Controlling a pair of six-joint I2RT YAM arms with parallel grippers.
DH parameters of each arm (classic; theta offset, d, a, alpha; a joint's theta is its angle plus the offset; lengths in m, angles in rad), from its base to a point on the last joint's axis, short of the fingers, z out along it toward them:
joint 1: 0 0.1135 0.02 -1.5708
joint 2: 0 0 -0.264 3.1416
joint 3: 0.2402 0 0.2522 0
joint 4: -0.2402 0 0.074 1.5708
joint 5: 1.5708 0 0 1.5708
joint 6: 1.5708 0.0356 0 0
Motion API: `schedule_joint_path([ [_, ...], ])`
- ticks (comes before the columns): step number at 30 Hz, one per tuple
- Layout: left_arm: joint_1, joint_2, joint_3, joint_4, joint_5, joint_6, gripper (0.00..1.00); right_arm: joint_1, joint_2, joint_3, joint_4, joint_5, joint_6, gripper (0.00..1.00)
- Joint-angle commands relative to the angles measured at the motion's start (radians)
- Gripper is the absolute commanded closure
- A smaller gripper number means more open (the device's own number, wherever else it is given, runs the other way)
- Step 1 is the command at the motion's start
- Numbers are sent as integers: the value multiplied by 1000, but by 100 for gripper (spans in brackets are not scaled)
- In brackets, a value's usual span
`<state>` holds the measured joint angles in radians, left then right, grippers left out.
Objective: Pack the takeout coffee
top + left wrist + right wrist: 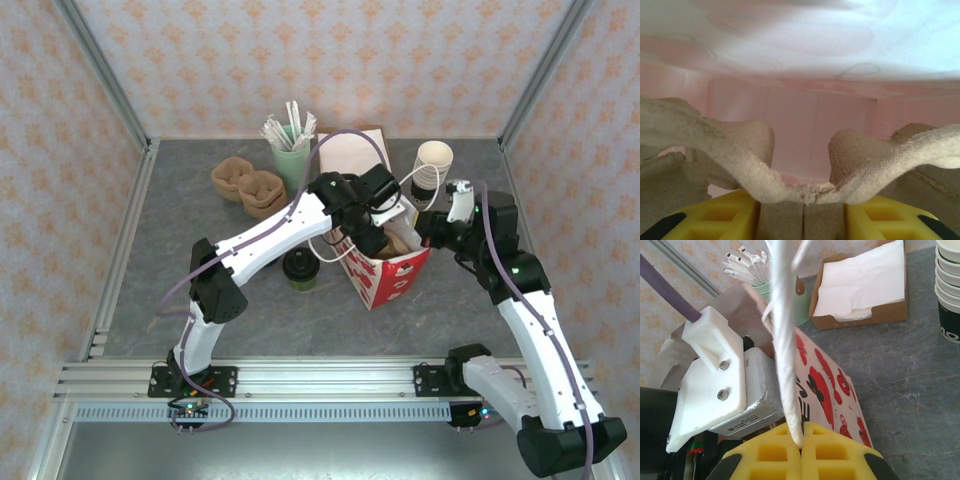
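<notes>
**Step in hand, as judged:** seating a pulp cup carrier (pixel 740 160) in the red bag (pixel 395 278) ahead of the coffee.

- **Left end effector** (pixel 802 212): deep inside the bag, partly closed and clamped on the carrier's centre ridge, with pink inner walls all round.
- **Right end effector** (pixel 801 442): at centre right of the overhead view, pinched fully shut on the bag's white twisted handle (pixel 784 340), holding the mouth up and open.

**To do well:**
- Keep the handle taut but not hoisted, to avoid tipping the bag.
- Lower the carrier flat to the bag floor, wells upward and clear of the side walls.
- Release once level, then withdraw straight up to avoid dragging the carrier back out.

**Takeout coffee** (pixel 300 268): upright on the worktop (pixel 180 290) with its lid on, just left of the bag at centre frame. Not yet packed, and untouched by either end effector.

**Other containers, upper part of the overhead view:**
- Green cup (pixel 292 165) of paper-wrapped straws (pixel 742 265).
- Cardboard tray (pixel 865 317) of white napkins (pixel 865 280).
- Stack of lidless cream cups (pixel 432 165), topmost apparently empty.
- Spare carriers (pixel 248 185), wells unfilled.
</notes>
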<state>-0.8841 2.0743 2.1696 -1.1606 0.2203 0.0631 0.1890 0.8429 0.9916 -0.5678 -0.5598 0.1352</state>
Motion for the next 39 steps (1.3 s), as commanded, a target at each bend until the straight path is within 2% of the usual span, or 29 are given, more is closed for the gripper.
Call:
schedule_joint_path([
  [1,-14,-30,-9,7,19,78,59,3,-32,-8,-3,19,44,95],
  [9,-20,3,-9,-5,-2,115,59,3,-83,-26,-8,62,98,95],
  [19,-35,49,1,-16,-38,136,59,13,-138,-101,52,-8,163,95],
  [39,-47,91,15,-23,-38,147,57,55,-167,-99,68,13,165,96],
])
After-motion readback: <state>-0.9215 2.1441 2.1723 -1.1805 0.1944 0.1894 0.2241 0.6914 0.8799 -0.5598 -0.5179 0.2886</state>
